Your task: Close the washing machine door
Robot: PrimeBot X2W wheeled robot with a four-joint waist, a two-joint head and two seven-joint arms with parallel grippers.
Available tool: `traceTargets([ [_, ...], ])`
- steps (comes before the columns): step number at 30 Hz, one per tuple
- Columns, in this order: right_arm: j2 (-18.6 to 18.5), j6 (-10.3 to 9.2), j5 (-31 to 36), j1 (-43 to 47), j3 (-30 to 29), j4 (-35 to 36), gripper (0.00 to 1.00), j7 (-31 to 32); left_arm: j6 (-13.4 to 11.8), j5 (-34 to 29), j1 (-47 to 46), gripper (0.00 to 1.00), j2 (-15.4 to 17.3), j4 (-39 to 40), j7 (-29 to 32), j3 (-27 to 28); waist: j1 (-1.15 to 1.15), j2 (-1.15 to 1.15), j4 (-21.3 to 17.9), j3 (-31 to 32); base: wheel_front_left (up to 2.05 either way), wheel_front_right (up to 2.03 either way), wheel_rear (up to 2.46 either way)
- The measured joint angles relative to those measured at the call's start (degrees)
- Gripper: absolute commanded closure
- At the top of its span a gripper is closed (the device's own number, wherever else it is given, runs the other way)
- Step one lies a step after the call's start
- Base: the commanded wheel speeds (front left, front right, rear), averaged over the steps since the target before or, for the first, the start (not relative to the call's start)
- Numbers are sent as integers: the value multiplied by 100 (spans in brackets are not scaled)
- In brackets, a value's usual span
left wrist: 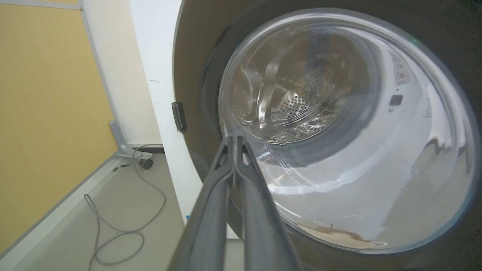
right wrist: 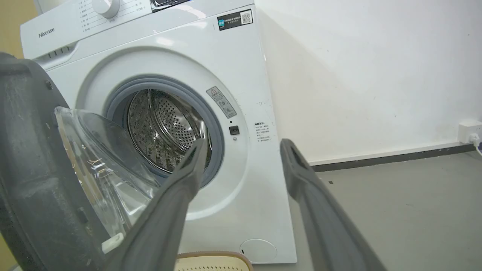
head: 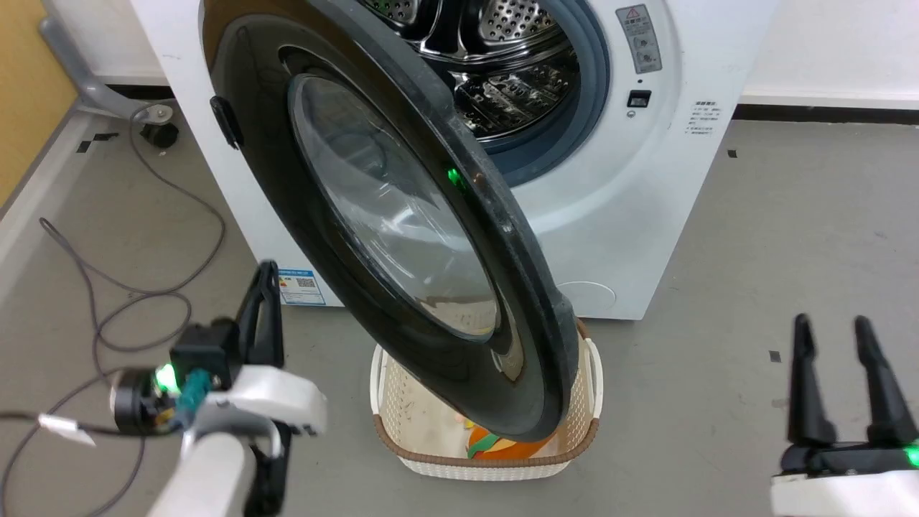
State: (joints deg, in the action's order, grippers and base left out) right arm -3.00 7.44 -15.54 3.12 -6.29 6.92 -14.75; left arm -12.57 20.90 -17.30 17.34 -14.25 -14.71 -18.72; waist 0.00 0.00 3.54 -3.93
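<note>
On grey floor [head: 790, 215], against a white wall [right wrist: 357, 75], stands the washer [head: 632, 215]. Door [head: 388, 230]: glossy black ring, bulging clear glass, swung wide open (drum [head: 502, 43] exposed), free edge projecting toward the robot above a basket [head: 431, 449]. Left gripper [left wrist: 234, 138]: fingers pressed together, near the glass. Right gripper [head: 831, 323]: fingers spread, empty.

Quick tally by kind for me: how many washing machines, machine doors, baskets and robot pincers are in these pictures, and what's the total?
washing machine: 1
washing machine door: 1
basket: 1
pincers: 2 (left pincer shut, right pincer open)
Total: 5
</note>
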Motion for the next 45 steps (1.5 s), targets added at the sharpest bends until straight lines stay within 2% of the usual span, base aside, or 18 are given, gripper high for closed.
traceTargets([
  [1, -2, 0, 116, 12, 59, 15, 0, 0, 8, -34, 109, 0, -99, 45, 0, 65, 0, 0, -10, 10, 0, 0, 0],
  [5, 5, 1, 164, 119, 130, -24, 0, 0, 99, -430, 488, 0, -331, 197, 1, 196, 0, 0, -51, 69, 0, 0, 0],
  [8, 2, 0, 305, 219, 269, -218, 0, 0, 276, -573, 761, 0, -636, 325, 1, 439, 0, 0, -80, 137, 0, 0, 0],
  [12, 7, 0, 345, 250, 303, -314, 0, 0, 430, -916, 910, 0, -756, 348, 0, 576, 0, 0, -85, 183, 0, 0, 0],
  [13, 7, 0, 345, 250, 292, -328, 65, 0, 452, -968, 918, 0, -788, 350, 1, 638, 0, 0, -83, 190, 0, 0, 0],
  [14, 5, 0, 361, 250, 297, -333, 100, 0, 472, -976, 921, 0, -842, 355, 0, 708, 0, 0, -79, 196, 0, 0, 0],
  [16, 8, 0, 381, 245, 276, -312, 100, 0, 534, -961, 937, 0, -972, 353, 0, 879, 0, 0, -73, 202, 0, 0, 0],
  [22, 5, 0, 109, -169, 138, 16, 100, 0, 681, -1183, 966, 0, -1070, 411, 0, 1181, 0, 0, -73, 186, 0, 0, 0],
  [28, 3, 0, -75, -1021, 517, 572, 100, 0, 820, -1337, 971, 0, -1160, 481, 0, 1345, 0, 0, -52, 130, 0, 0, 0],
  [32, 3, 0, -82, -1512, 1146, 875, 100, -1, 875, -1426, 972, 0, -1216, 492, 0, 1426, 0, 0, -13, 102, 0, 0, 0],
  [37, -24, 0, -49, -1907, 2285, 1167, 100, -1, 933, -1477, 973, 0, -1290, 502, 0, 1558, 0, 0, 44, 65, 0, 0, 0],
  [45, -470, 0, -57, -2000, 3887, 1006, 100, -1, 1020, -1529, 974, 0, -1322, 523, 0, 1734, 0, 0, 117, -7, 0, 0, 0],
])
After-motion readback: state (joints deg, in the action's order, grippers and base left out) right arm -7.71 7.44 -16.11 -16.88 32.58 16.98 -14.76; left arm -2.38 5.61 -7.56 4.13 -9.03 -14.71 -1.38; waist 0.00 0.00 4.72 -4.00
